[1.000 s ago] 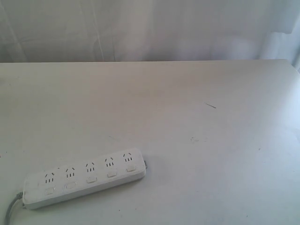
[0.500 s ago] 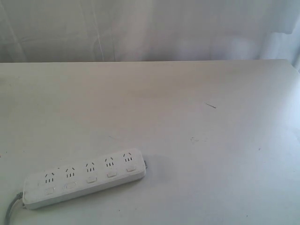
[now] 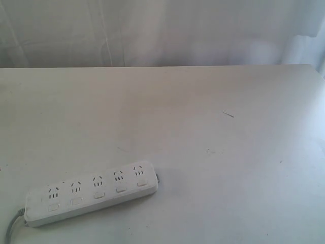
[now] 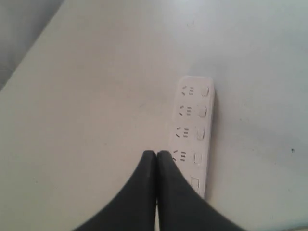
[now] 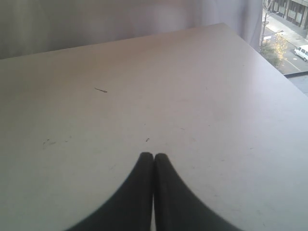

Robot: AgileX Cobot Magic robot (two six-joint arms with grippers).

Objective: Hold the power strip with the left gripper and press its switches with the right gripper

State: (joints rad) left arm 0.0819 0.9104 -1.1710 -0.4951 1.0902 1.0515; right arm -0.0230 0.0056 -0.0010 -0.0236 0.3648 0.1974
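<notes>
Lying flat on the pale, matte counter (image 3: 213, 152), the long white plastic power strip (image 3: 91, 194) with rounded ends sits low and to the left in the exterior view. It is slightly slanted, and its thin grey cord (image 3: 10, 229) trails off the left end. We count five socket groups in a row. The small white rounded-rectangle switches (image 3: 99, 194) run along the edge nearer that camera, one under each group. Our left pincer (image 4: 156, 154), two black tapered fingers, is clenched with nothing between them. Its tips seem to hang above the strip's long edge on the socket side, well clear of contact. Our right pincer (image 5: 153, 155), black as well, is likewise clenched and empty over bare counter, with a short dark mark (image 5: 100, 90) farther off.
</notes>
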